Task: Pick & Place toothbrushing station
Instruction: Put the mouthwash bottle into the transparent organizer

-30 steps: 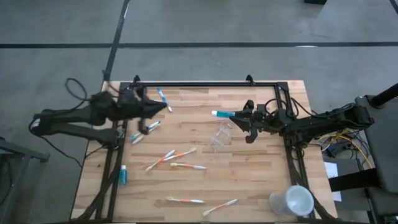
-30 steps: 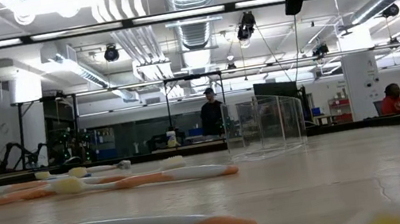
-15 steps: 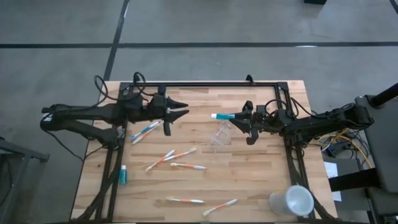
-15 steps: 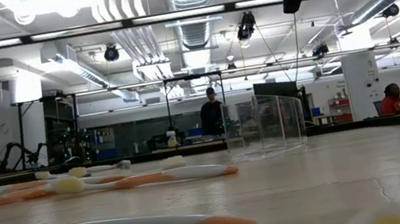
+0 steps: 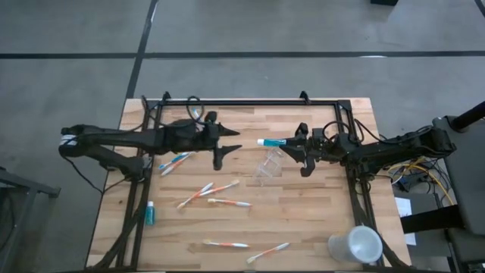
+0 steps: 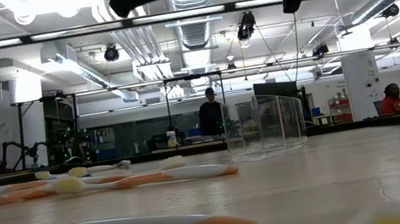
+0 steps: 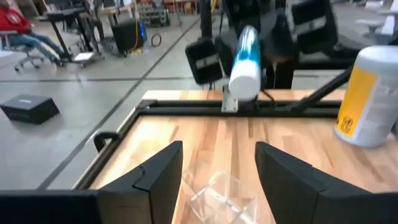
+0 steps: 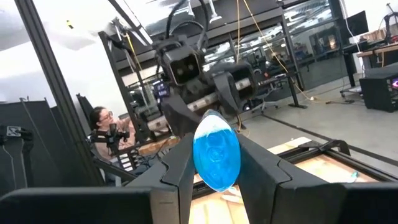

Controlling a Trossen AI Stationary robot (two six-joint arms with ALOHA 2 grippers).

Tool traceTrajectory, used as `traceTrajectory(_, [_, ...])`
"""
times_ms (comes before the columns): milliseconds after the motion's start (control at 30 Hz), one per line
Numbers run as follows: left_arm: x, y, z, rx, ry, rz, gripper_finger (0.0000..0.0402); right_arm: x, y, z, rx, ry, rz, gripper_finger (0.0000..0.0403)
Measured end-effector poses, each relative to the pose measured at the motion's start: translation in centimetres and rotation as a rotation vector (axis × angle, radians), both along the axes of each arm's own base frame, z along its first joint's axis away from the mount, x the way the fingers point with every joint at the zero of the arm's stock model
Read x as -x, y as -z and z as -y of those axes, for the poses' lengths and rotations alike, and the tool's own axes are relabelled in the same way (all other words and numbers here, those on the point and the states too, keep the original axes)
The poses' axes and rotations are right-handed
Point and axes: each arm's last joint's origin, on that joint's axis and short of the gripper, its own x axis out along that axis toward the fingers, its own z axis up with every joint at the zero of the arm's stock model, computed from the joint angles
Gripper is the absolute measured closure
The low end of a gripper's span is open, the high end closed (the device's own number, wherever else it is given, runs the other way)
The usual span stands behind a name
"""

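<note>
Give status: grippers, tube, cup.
Right gripper shut on blue tube, above clear cup. Left gripper open, empty, facing it. Nothing between them.

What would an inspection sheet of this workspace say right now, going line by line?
Surface: wooden table inside a black frame.
Job's things: clear plastic cup near the middle; blue tube held above it; toothbrushes scattered over the left and near side; second small blue tube by the left edge.
Clutter: large white cup at the near right corner.
Grippers: left gripper open, empty, pointing toward the cup; right gripper shut on the blue tube.
Cables: loose loops behind the left arm; bundle beside the right arm.
Surroundings: people in the room behind.
</note>
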Motion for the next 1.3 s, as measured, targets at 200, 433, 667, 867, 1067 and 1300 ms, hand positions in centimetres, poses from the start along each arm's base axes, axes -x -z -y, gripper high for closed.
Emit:
traceTrajectory(200, [-1.7,0.4,-0.1,0.006,0.003,0.076,0.0195,0.0,0.0,-0.1,0.005,-0.018,0.001,0.0307])
traceTrajectory(433, [-2.6,0.7,0.1,0.133,0.062,0.132,0.0195,0.0,0.0,-0.1,0.004,-0.023,0.002,0.0307])
traceTrajectory(667, [-3.5,0.9,0.2,0.176,0.121,0.189,0.0195,0.0,0.0,-0.1,0.006,-0.025,0.002,0.0307])
traceTrajectory(867, [-4.0,1.3,0.2,0.174,0.117,0.198,0.0195,0.0,0.0,-0.1,0.010,-0.047,0.002,0.0307])
traceTrajectory(1067, [-4.6,1.4,-0.1,0.169,0.100,0.240,0.0195,0.0,-0.1,-0.2,0.011,-0.051,0.010,0.0307])
traceTrajectory(1300, [-4.7,1.4,0.0,0.188,0.128,0.252,0.0195,0.0,-0.1,-0.2,0.013,-0.052,0.010,0.0307])
